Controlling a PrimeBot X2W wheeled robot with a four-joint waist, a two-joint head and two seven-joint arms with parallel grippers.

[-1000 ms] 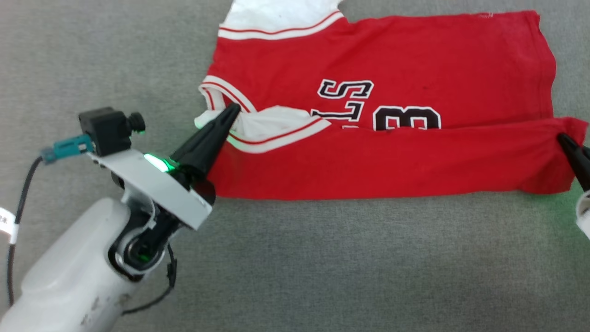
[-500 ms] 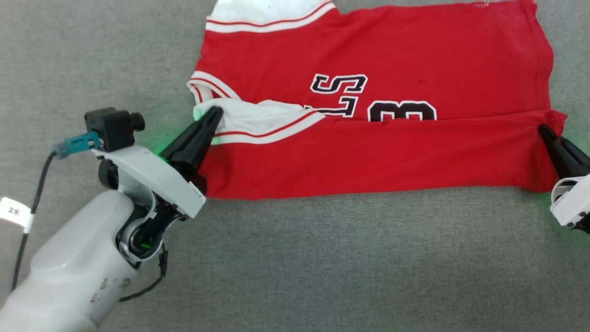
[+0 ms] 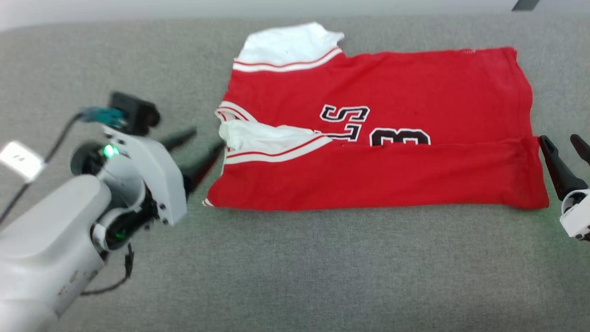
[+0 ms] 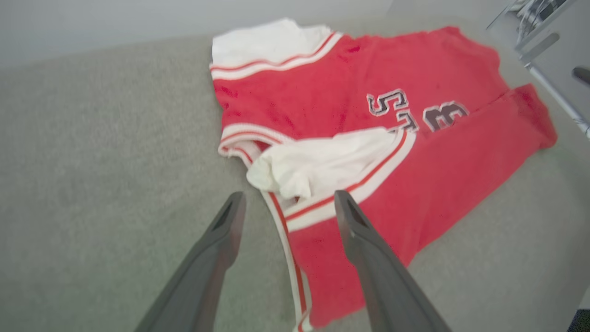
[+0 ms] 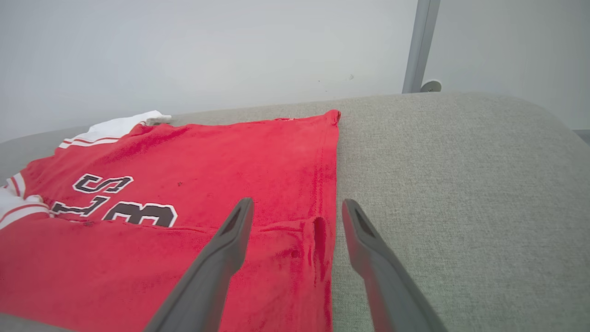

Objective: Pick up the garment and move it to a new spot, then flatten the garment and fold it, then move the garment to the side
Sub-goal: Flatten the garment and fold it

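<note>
Red jersey (image 3: 415, 175) lies flat on grey fabric surface (image 3: 322, 267), front up, collar end to robot's left, hem to the right. Near long edge is folded over onto the chest; the flap covers the lower part of the black-and-white lettering (image 3: 348, 115). Near white sleeve (image 3: 267, 140) sits bunched on top of the flap, striped trim showing. Far white sleeve (image 3: 286, 46) lies out flat at the far-left corner.

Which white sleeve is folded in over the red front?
The sleeve nearest the left gripper, crumpled beside the lettering; the other sleeve lies spread outward at the far edge.
</note>
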